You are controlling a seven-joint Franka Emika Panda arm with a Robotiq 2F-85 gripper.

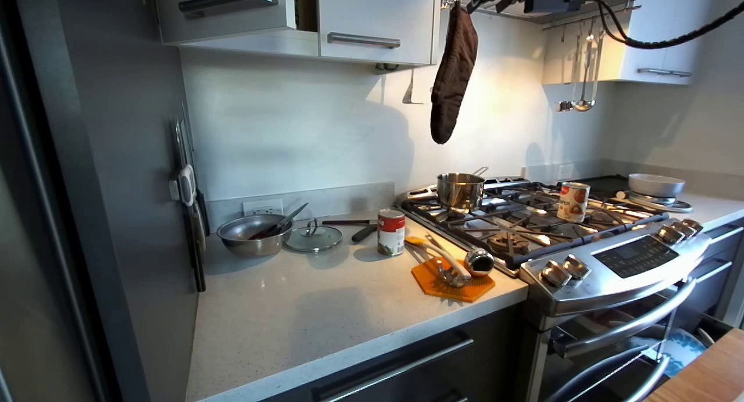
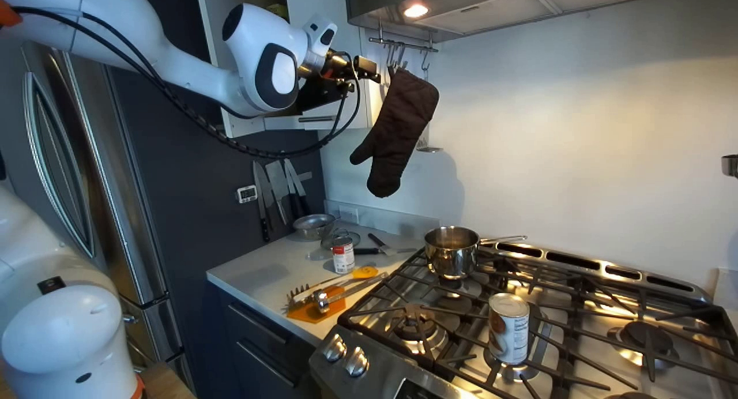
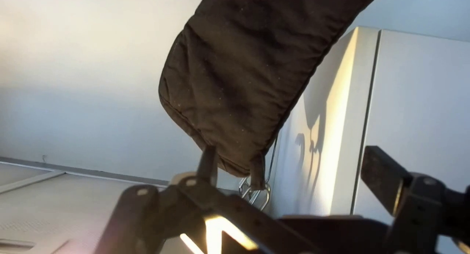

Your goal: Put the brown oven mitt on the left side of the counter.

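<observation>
The brown oven mitt point(image 2: 398, 122) hangs in the upper middle of both exterior views, a long slab of quilted cloth with a rounded tip and, in an exterior view, a stubby thumb lobe point(image 2: 363, 151) toward the lower left. In the wrist view its puckered fabric fills the upper middle, tapering down to a narrow cloth loop point(image 3: 257, 169) that meets shiny bent-wire hooks point(image 3: 268, 197). There the gripper point(image 3: 289, 148) stands spread, its blunt dark fingers point(image 3: 383, 177) well apart, with the loop between them in the picture; whether the finger at lower left touches the hem cannot be told. The smooth, speckled pale counter point(image 1: 273, 320) crosses the lower left of an exterior view, bearing a round steel bowl point(image 1: 250, 250), a glass lid point(image 1: 322, 239), an upright can point(image 1: 391, 233) with a red and white label, and an orange hexagonal trivet point(image 1: 427, 283) with utensils point(image 1: 479, 262) lying across it. Right of these, a mirror-bright pot point(image 1: 453, 193) stands on black stove grates point(image 1: 604, 237).
</observation>
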